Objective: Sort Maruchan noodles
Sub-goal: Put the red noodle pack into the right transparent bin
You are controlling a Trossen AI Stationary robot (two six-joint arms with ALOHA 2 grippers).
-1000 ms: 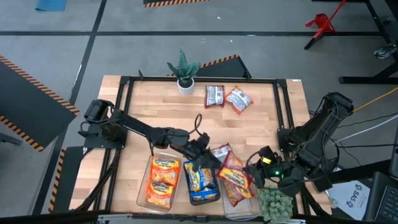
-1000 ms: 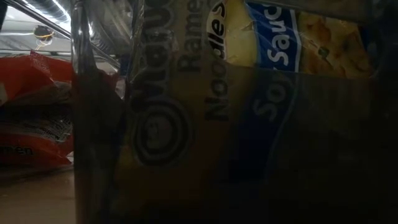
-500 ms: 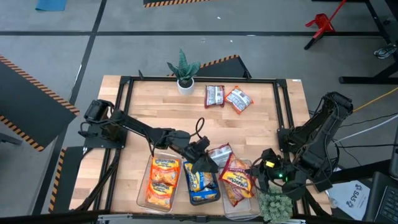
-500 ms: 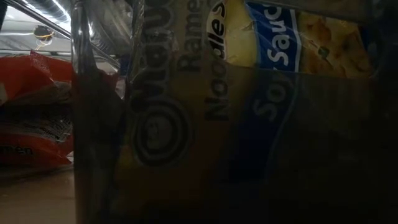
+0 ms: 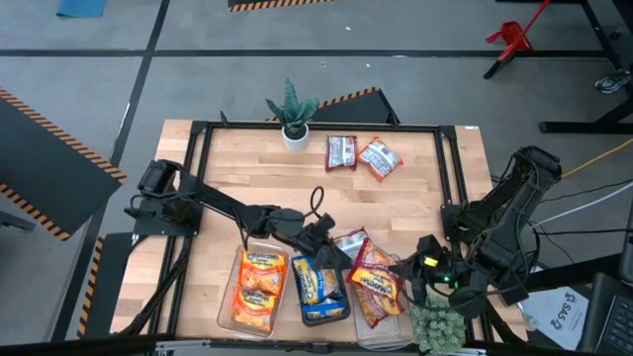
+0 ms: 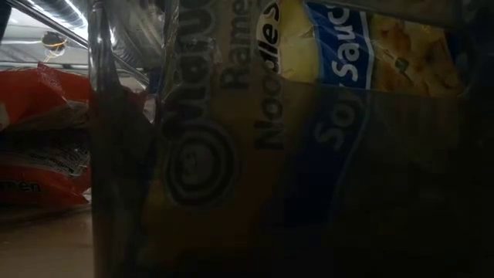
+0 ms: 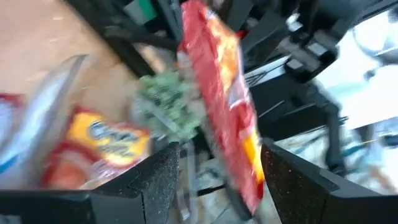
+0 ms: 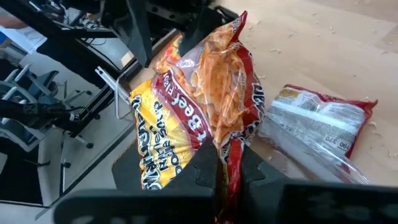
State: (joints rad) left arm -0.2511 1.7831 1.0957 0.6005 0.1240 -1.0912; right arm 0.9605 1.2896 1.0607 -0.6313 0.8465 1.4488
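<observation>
Red packet [image 7: 221,93] blurred between left claw [image 7: 217,180] fingers, apparently loose.

Looks like a robotics lab or workshop space. Grey concrete floor [image 5: 415,25] with orange-and-black hazard tape [image 5: 282,4] marking zones, a wooden table [image 5: 257,173] boxed in by a black metal frame [image 5: 316,126], cables trailing off on the right [image 5: 584,163], and a red stand [image 5: 511,38] far right. A little potted plant [image 5: 293,112] sits at the table's far edge.
</observation>
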